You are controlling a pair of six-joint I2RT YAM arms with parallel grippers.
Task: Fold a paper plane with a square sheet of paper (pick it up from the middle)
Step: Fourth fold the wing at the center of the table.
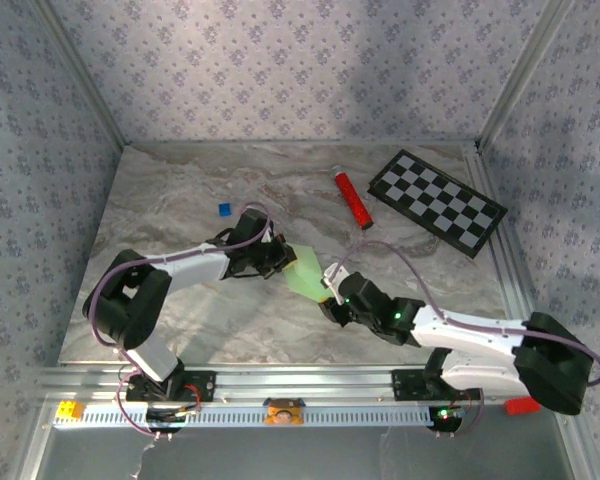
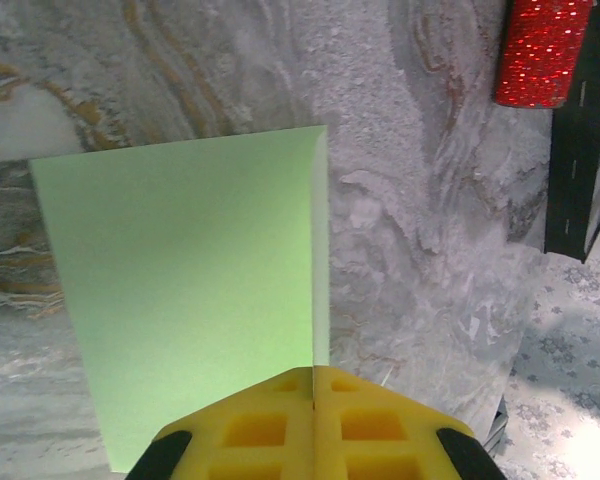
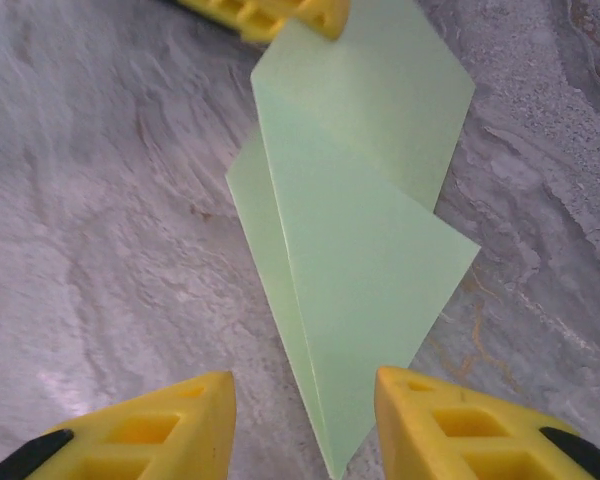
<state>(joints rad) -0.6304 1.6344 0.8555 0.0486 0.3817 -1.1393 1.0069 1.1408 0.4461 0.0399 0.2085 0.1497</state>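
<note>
The square sheet of paper [image 1: 306, 272], folded to a point, was held above the marble table [image 1: 180, 190] a little nearer the arm bases than the red tube [image 1: 352, 198]. To the tube's left, the left gripper [image 1: 280, 258] was clenched on one edge of the sheet. The right gripper [image 1: 330, 289], on the tube's near side, stood released, its fingers either side of the sheet's pointed tip. The checkerboard [image 1: 438, 202] lay right of the tube.
</note>
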